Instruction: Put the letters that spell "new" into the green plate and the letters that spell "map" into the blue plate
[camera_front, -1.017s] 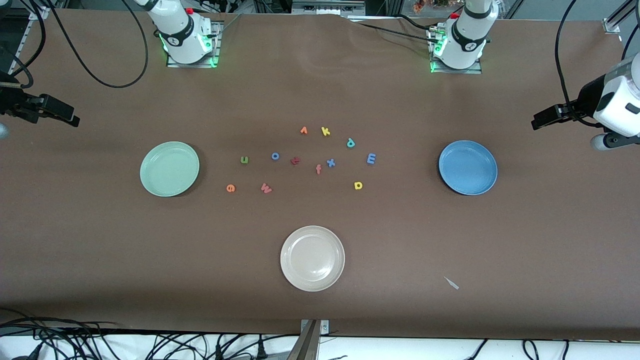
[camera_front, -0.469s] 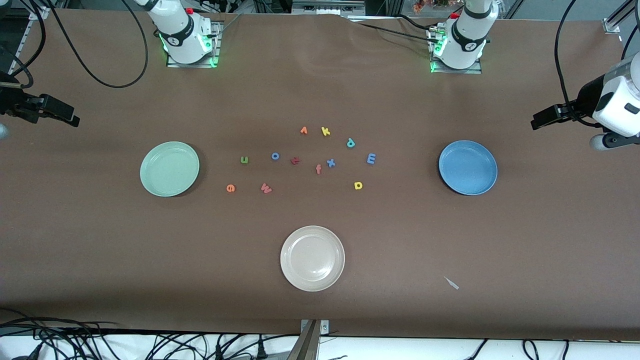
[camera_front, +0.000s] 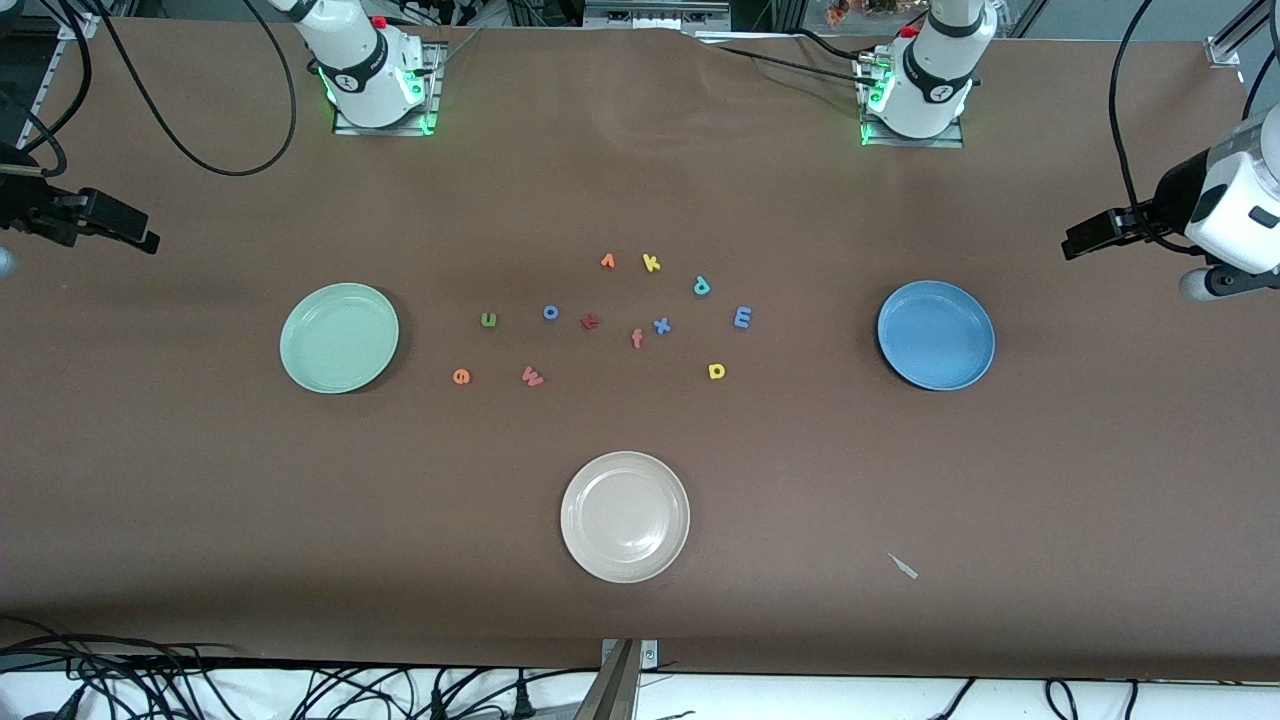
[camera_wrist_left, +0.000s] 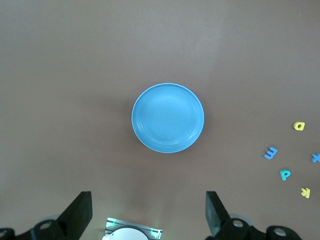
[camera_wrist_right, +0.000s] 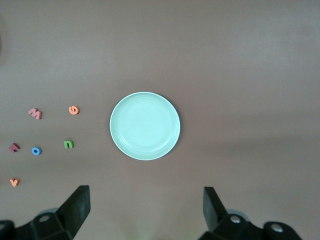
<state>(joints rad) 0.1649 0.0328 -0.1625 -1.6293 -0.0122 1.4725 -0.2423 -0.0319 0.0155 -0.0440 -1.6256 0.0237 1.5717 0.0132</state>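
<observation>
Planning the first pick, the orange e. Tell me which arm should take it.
Right arm, probably. The orange e lies beside the green plate, toward the table's middle. The right gripper, fingers open, hangs over that plate; the left gripper hangs over the blue plate.

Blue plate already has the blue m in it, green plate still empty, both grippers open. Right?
Not quite. The blue plate is empty too: the blue m lies on the table beside the teal p, toward the middle from that plate, as the front and left wrist views show. The green plate is empty, and the left gripper and right gripper are both open.
</observation>
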